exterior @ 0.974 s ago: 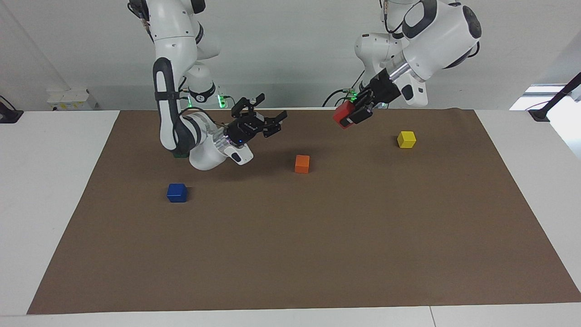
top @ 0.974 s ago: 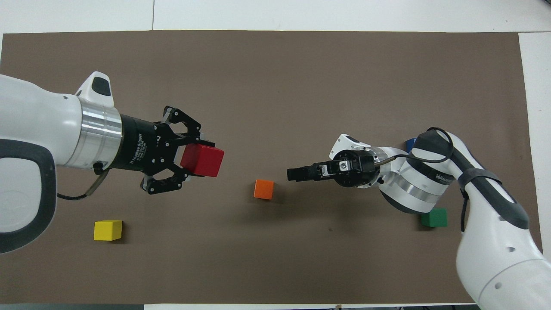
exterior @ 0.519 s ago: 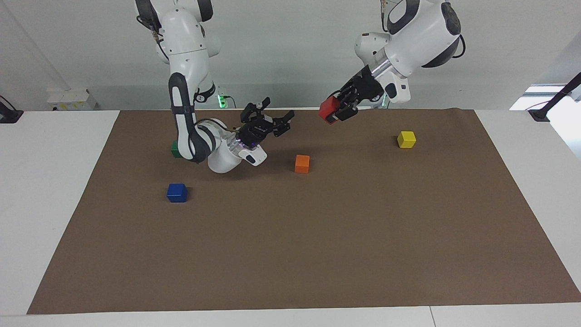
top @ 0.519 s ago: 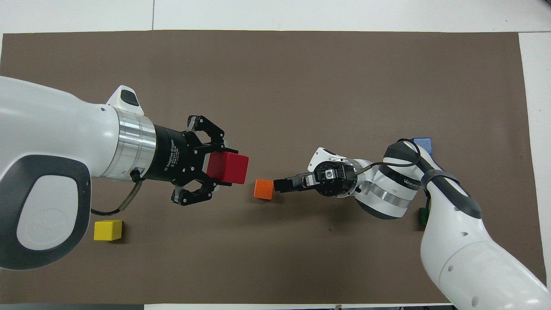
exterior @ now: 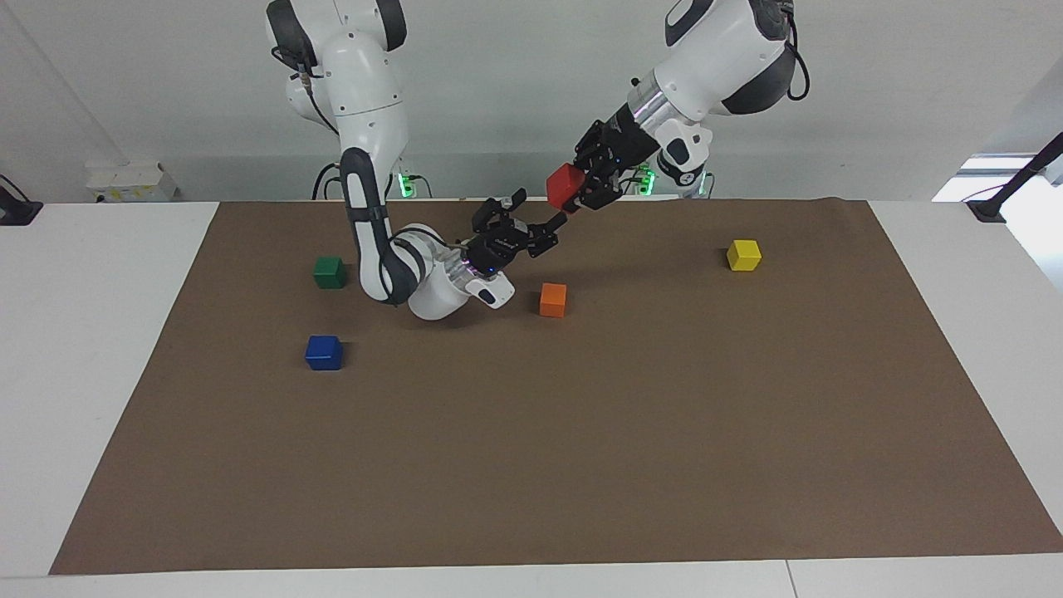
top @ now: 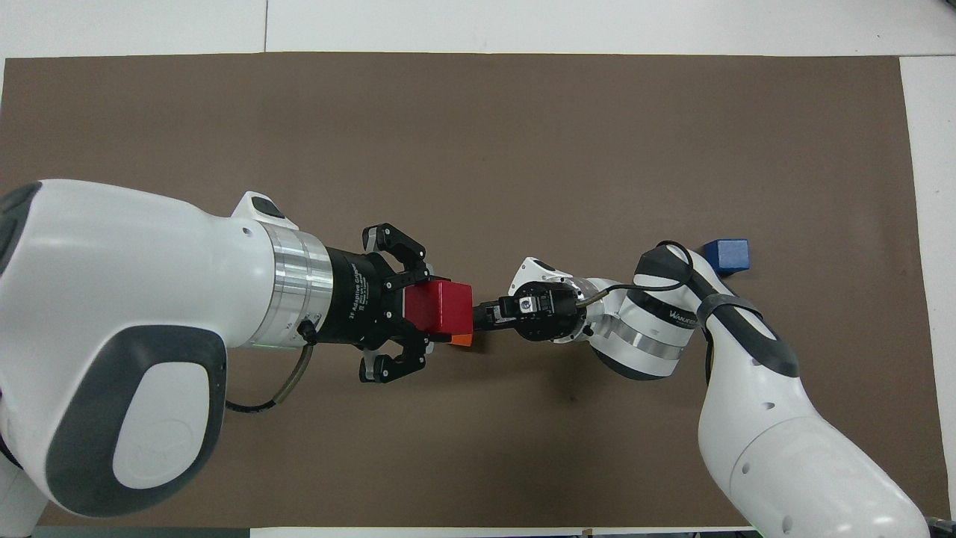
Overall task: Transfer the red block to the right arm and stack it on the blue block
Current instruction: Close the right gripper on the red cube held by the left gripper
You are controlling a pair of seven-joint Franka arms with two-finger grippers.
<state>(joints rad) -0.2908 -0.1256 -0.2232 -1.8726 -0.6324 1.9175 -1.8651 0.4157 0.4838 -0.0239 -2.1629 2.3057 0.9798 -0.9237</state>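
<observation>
My left gripper (exterior: pixel 573 193) is shut on the red block (exterior: pixel 563 184) and holds it in the air over the orange cube (exterior: pixel 553 300). In the overhead view the left gripper (top: pixel 442 312) and red block (top: pixel 441 305) cover most of that cube. My right gripper (exterior: pixel 534 213) is open, tilted up toward the red block, its upper fingertip just below it; its fingers are not around the block. Overhead, the right gripper (top: pixel 484 314) points at the block's edge. The blue block (exterior: pixel 324 352) sits on the mat toward the right arm's end and also shows in the overhead view (top: pixel 727 255).
A green cube (exterior: pixel 330 272) sits nearer to the robots than the blue block. A yellow cube (exterior: pixel 743 255) sits toward the left arm's end. All stand on a brown mat (exterior: pixel 581 457) on a white table.
Both arms moved toward the table's middle. The left gripper carried the red block up and over the orange cube. The right gripper moved toward it, uncovering the green cube.
</observation>
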